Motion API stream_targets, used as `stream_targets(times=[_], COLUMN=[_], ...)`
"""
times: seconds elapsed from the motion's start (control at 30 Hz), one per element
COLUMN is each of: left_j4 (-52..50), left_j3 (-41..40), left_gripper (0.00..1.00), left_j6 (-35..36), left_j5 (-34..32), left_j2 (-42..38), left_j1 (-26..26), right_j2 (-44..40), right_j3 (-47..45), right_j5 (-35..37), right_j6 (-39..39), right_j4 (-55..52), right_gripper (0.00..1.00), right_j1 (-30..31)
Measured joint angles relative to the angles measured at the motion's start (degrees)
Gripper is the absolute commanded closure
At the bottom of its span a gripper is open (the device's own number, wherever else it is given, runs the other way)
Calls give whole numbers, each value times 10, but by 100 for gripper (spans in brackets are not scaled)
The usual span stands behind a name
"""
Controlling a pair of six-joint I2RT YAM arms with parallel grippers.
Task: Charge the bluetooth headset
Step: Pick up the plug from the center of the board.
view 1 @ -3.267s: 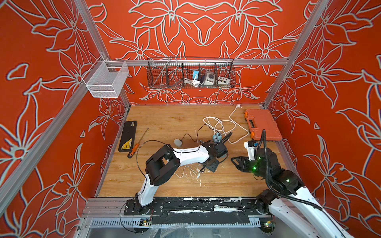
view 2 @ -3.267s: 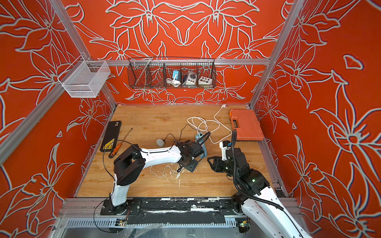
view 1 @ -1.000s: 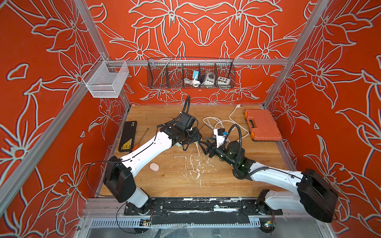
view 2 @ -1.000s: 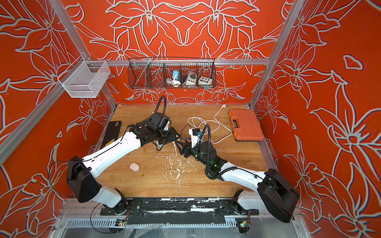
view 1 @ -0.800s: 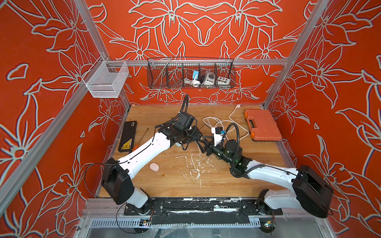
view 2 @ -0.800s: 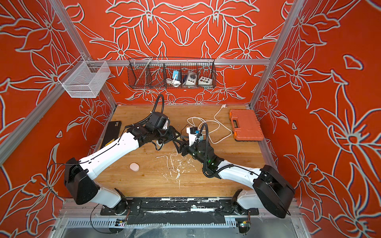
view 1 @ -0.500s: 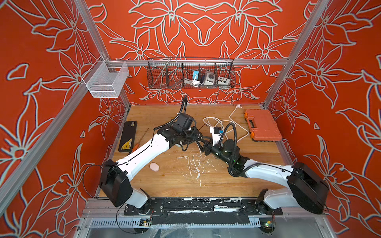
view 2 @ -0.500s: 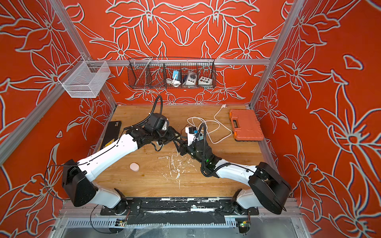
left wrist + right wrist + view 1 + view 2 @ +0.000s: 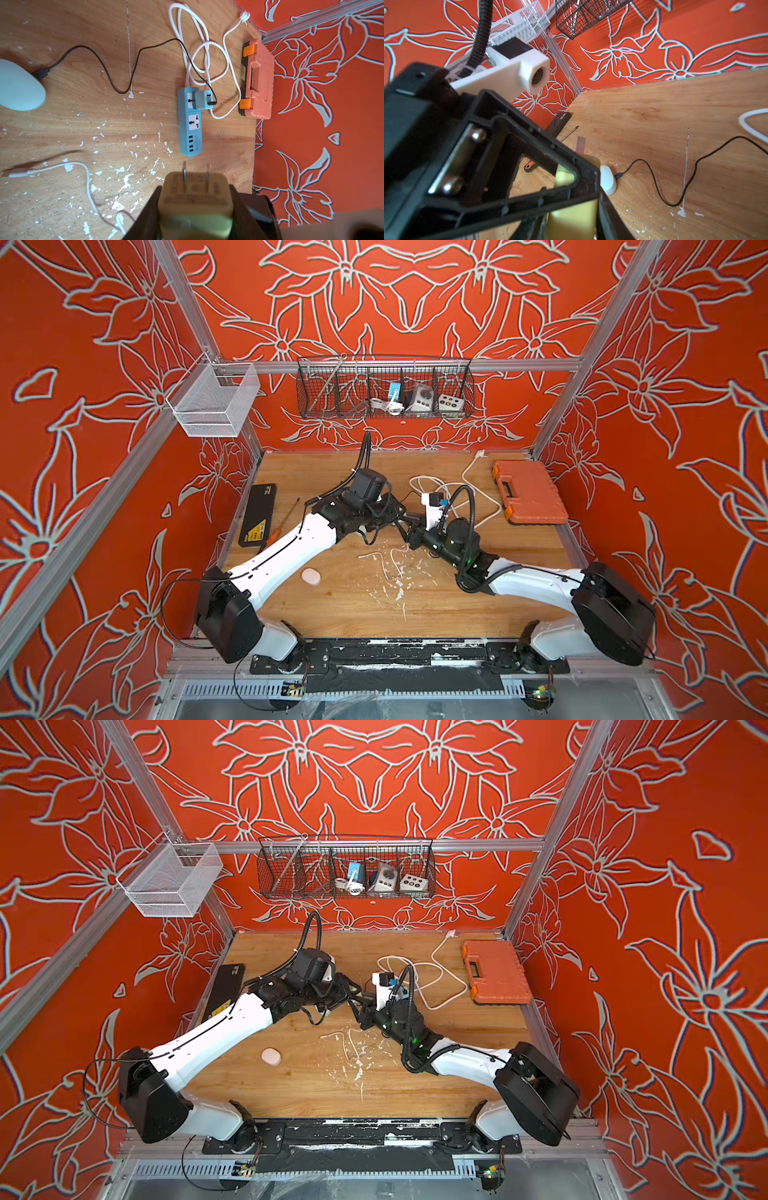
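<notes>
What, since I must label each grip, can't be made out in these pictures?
- Whether the right gripper grips the charger: too small in both top views; in the right wrist view the left gripper blocks it.
- The charger's rear end: left wrist view, blurred and cut off by the edge.
- The case: left wrist view, cut by the edge; right wrist view, partly behind the left gripper.

Orange case [image 9: 530,493] by right wall; screwdriver [image 9: 286,515] beside black box [image 9: 258,519], perhaps a battery
</notes>
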Motion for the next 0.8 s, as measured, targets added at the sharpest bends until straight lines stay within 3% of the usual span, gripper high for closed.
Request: stream_targets(times=[0.27, 0.43, 0.53, 0.63, 0.8], left_j4=[4, 19, 18, 16, 8], left_j3=[-7, -17, -20, -20, -28], left_gripper=[69, 67, 54, 34, 23], left_j6=[-6, -6, -4, 4, 44], left_j5=[3, 3, 0, -1, -12], left_j2=[-1, -9, -15, -21, -57], left_j1=[0, 0, 0, 0, -2], right_j2=[3, 4, 4, 3, -12], right_j3=[0, 0, 3, 9, 9], right_j5=[-5, -6, -6, -6, -5], right_j6=[6, 21, 22, 20, 20], right_j4=[-3, 0, -3, -13, -51], right_gripper=[66, 78, 81, 82, 82], right_j1=[0, 0, 0, 0, -5])
